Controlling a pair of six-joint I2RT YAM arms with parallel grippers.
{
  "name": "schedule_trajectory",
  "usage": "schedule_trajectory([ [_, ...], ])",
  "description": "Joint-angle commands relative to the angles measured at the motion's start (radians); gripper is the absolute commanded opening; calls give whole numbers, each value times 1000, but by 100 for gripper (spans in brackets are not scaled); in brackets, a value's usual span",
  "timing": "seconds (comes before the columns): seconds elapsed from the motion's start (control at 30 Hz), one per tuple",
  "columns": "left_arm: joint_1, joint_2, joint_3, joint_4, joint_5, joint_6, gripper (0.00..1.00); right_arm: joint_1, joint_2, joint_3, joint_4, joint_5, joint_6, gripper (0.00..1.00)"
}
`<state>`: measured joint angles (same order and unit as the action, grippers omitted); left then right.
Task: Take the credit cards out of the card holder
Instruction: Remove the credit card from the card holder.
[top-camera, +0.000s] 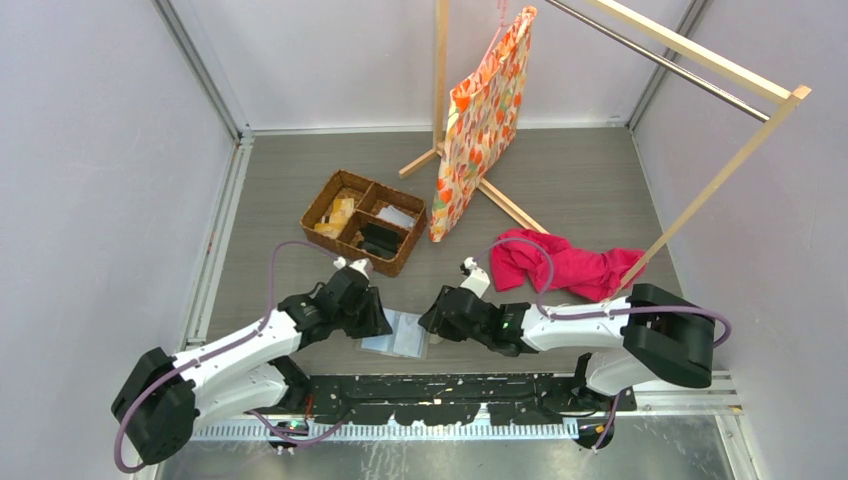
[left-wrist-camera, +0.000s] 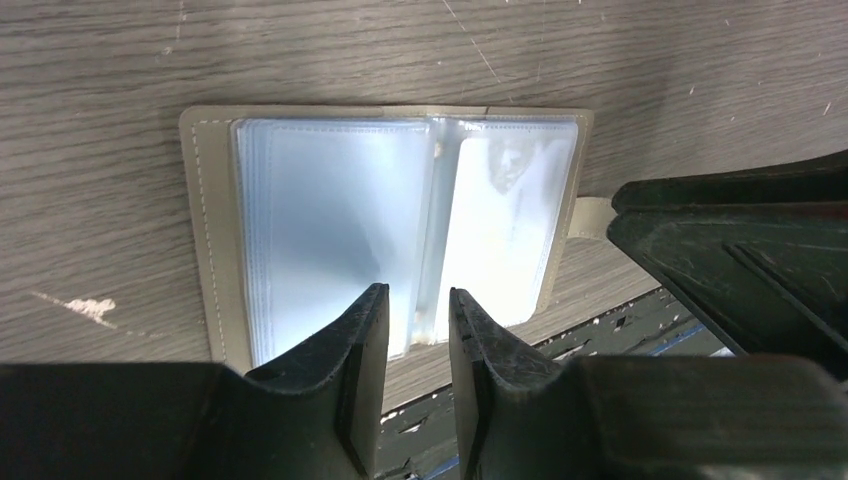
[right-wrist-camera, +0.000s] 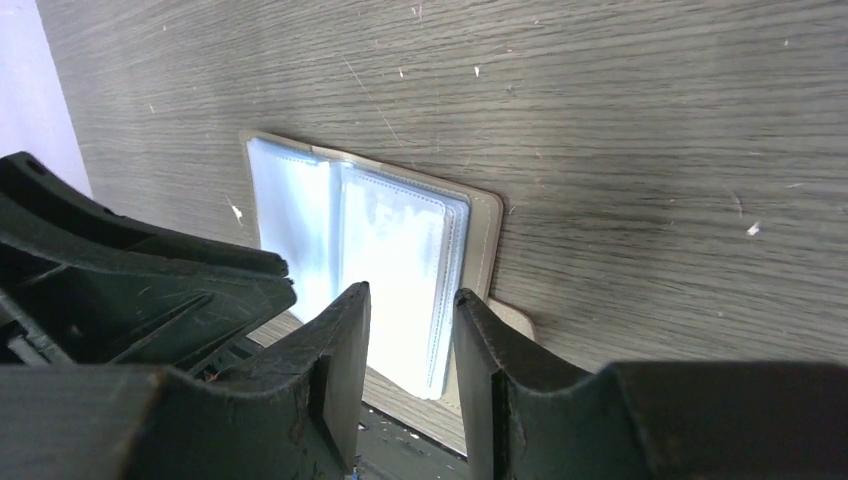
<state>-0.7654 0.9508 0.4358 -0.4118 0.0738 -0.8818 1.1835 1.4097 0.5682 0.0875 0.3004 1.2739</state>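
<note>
The card holder lies spread open near the table's front edge, its pale blue clear sleeves facing up inside a grey-olive cover. A whitish credit card shows through the right-hand sleeve. My left gripper hovers over the holder's near edge at the fold, open by a narrow gap with nothing between the fingers. My right gripper is over the holder's right panel, open and empty. In the top view the left gripper and right gripper flank the holder closely.
A brown wicker divided basket stands behind the left arm. A pink cloth lies behind the right arm. A floral bag hangs from a wooden rack. The black mounting rail runs just beyond the holder's near edge.
</note>
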Motion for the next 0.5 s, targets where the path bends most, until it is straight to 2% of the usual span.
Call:
schedule_trajectory([
  [0.0,2,61,14,105,35,18,30,7,-37,-2,30,23,-4,41],
  [0.17,2,112,19,106,30,15,29,8,9,8,92,-24,-18,41],
  [0.47,12,17,15,15,-29,20,29,7,74,13,142,-58,-22,41],
])
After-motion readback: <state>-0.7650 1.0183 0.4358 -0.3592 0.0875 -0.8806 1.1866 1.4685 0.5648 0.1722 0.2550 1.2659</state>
